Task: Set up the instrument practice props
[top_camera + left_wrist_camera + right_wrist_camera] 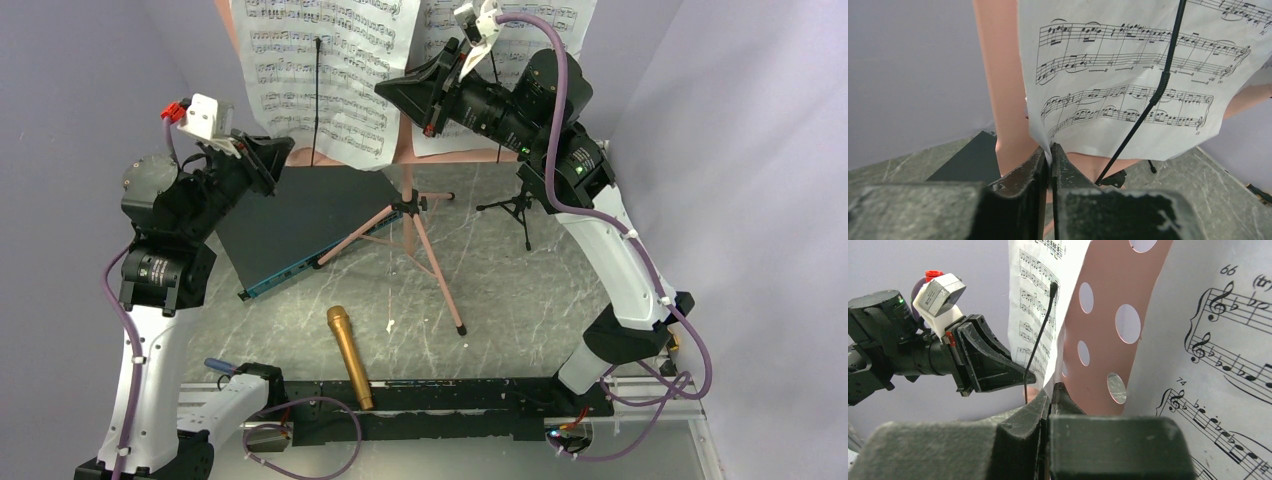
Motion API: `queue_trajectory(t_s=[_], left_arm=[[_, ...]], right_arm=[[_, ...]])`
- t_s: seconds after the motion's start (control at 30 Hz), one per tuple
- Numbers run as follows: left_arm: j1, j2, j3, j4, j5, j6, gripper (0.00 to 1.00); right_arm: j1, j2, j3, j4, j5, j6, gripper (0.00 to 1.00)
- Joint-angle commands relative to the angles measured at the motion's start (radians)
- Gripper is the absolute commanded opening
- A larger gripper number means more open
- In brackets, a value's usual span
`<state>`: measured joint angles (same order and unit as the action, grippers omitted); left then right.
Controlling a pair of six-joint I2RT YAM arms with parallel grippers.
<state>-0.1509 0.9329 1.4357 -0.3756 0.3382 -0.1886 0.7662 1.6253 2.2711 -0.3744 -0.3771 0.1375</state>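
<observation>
The pink perforated music stand point(405, 150) stands on its tripod legs at the back centre. Two white sheet-music pages lean on it: the left page point(320, 70) and the right page point(455, 60). My left gripper point(278, 160) is shut on the left page's lower left corner point(1049, 150). My right gripper point(392, 92) is shut on the same page's right edge point(1052, 386). The gold microphone point(350, 357) lies on the table near the front. The small black tripod mic stand point(518, 207) stands behind my right arm, partly hidden.
A dark flat panel with a teal edge point(310, 225) lies left of the stand's legs. A thin black wire page holder point(1148, 107) crosses the left page. Grey walls close in at the back and both sides. The stand's pink legs point(440, 270) spread across mid-table.
</observation>
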Motion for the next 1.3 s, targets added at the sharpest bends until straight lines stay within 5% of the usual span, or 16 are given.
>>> queue_trajectory(t_s=[0.0,0.37,0.83,1.03,1.2,1.27], left_arm=[[0.000,-0.020,0.011,0.053,-0.019,-0.006,0.07],[0.002,-0.041,-0.048,0.088,-0.015,-0.067,0.03],[0.001,-0.112,-0.214,0.260,-0.083,-0.271,0.03],[0.002,-0.121,-0.243,0.323,-0.066,-0.326,0.03],[0.001,-0.116,-0.253,0.350,-0.042,-0.353,0.03],[0.001,-0.116,-0.257,0.349,-0.039,-0.361,0.03]], right_arm=[[-0.004,-0.013,0.022,0.024,-0.016,-0.009,0.00],[-0.003,-0.014,0.006,0.085,-0.017,0.008,0.00],[-0.003,-0.039,-0.049,0.132,-0.014,0.021,0.23],[-0.004,-0.046,-0.067,0.134,-0.007,0.020,0.18],[-0.004,-0.043,-0.074,0.141,0.003,0.012,0.00],[-0.003,-0.034,-0.056,0.139,0.004,0.008,0.00]])
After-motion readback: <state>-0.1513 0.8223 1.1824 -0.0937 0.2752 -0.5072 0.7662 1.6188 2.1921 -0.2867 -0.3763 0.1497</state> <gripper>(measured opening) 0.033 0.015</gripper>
